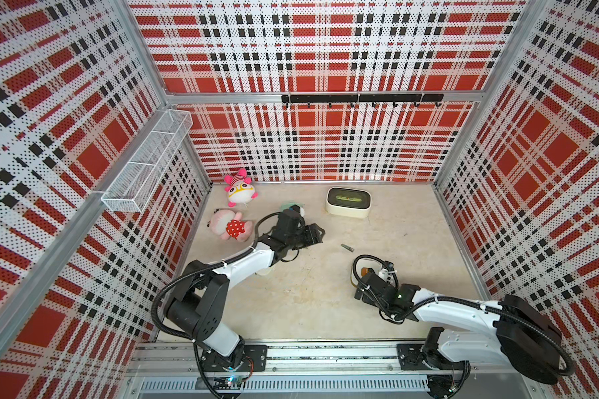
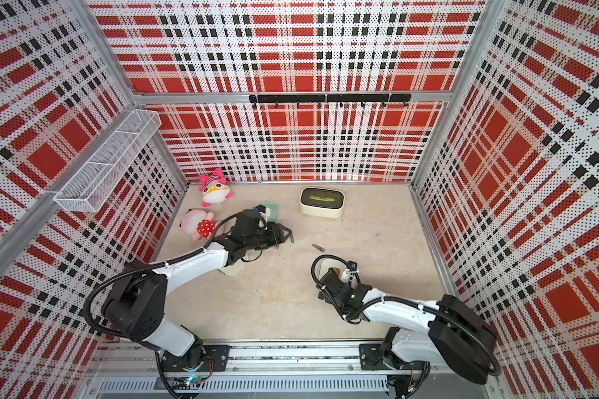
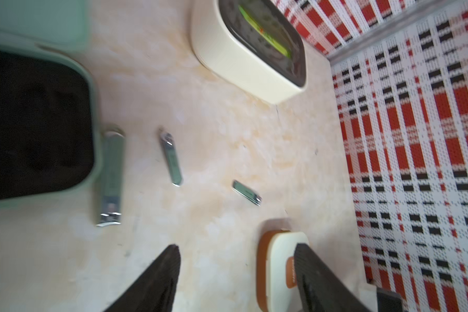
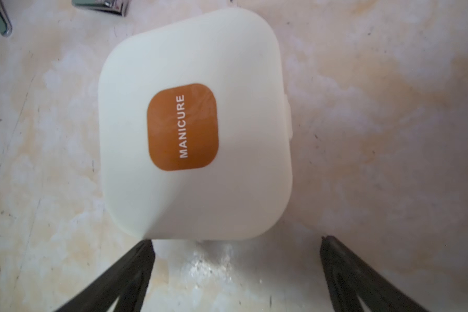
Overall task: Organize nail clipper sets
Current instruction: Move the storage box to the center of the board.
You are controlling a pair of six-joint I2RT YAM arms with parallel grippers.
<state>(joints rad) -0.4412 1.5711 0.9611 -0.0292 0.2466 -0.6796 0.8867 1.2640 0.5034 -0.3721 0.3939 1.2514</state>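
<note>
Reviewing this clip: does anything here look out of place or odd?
Yes. The large clipper, slim clipper and small clipper lie scattered loose on the table near the open mint green case, none seated in its black insert. The cream case looks shut and intact.

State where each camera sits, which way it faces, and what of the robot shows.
Both top views: high over the front rail, facing down toward the back wall; left arm and right arm show.
Left wrist: low over the table, facing loose clippers, the mint case and the cream box; left gripper tips show, open.
Right wrist: looking down on the closed cream case; right gripper tips show, open.
Shared: both wrist views catch that cream case.
</note>
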